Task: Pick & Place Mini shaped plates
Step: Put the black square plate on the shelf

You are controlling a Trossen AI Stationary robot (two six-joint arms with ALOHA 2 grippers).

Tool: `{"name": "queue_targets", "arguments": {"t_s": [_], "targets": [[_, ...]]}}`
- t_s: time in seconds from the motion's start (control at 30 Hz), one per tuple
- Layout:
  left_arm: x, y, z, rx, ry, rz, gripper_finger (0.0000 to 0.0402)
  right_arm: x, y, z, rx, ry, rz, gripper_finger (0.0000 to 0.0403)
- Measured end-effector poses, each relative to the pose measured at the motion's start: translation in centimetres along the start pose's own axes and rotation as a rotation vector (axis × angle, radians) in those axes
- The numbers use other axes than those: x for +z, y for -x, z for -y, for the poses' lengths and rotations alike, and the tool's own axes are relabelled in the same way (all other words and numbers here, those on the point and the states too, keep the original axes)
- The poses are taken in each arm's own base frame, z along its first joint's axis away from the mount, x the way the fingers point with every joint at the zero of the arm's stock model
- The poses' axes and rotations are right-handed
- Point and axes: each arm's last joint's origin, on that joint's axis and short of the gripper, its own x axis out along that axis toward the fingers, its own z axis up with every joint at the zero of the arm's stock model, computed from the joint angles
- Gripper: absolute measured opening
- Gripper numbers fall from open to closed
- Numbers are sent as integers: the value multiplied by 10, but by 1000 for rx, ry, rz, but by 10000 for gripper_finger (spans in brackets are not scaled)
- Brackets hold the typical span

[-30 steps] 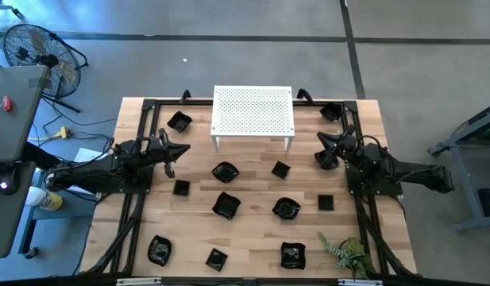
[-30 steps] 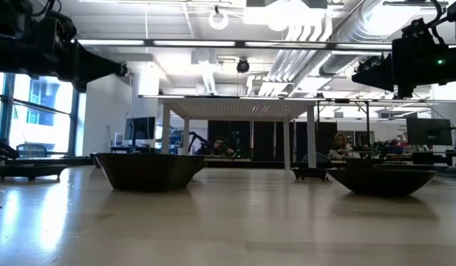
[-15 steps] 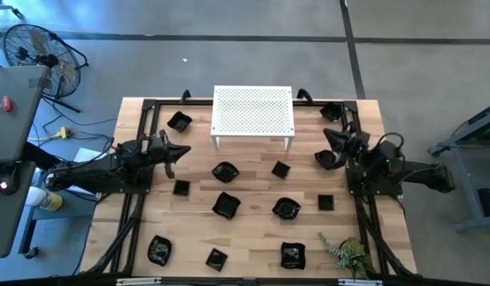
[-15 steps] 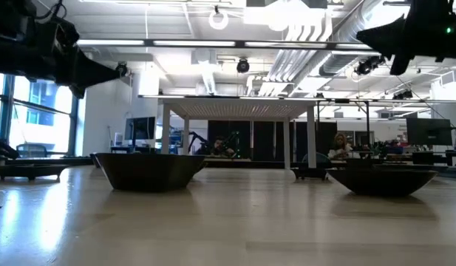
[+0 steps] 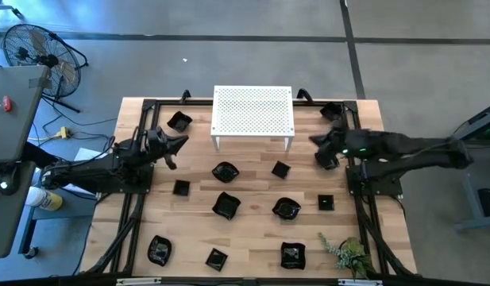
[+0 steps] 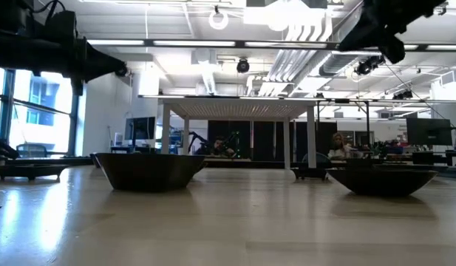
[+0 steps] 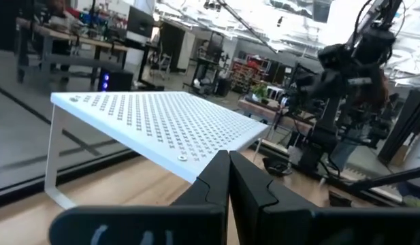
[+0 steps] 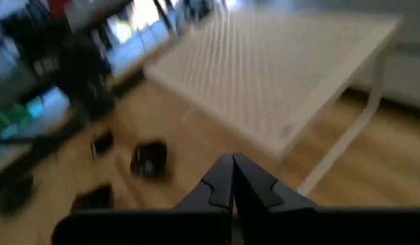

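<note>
Overhead, a dozen mini shaped plates lie scattered across the wooden bench (image 5: 252,230) in front of the white perforated stand (image 5: 253,112). One wavy-edged plate (image 5: 225,171) sits just ahead of the stand, a small square plate (image 5: 280,169) lies to its right, and another dark dish (image 5: 179,121) rests beside the stand's left end. More plates line the near edge, next to a sprig of green leaves (image 5: 345,253).

The left pincer (image 5: 178,144) hangs over the bench near the stand's left front leg; the left wrist view shows its fingers (image 7: 247,187) pressed together with nothing between them. The right pincer (image 5: 318,140) reaches in from the opposite side toward the stand's right front leg, high above a plate (image 5: 327,160) at that edge. Its fingers (image 8: 223,180) are likewise pressed together and empty in the right wrist view, which is blurred. A floor fan (image 5: 34,49) stands off the bench's far left corner.
</note>
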Motion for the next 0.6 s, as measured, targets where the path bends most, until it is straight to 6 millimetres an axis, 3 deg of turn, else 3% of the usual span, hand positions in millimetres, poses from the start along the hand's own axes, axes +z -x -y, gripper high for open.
{"name": "queue_targets", "arguments": {"t_s": [0.17,0.3,0.6], "targets": [[-3,-1,0,-13,-36,-37,1,-22,-31,-22,11,-91,-231,2],[-9,-2,-1,12,-50,-88,1,-42,-51,-25,-87,-159,-371,15],[-14,-5,-2,32,-66,-134,1,-69,-94,-24,-336,-488,-432,88]]}}
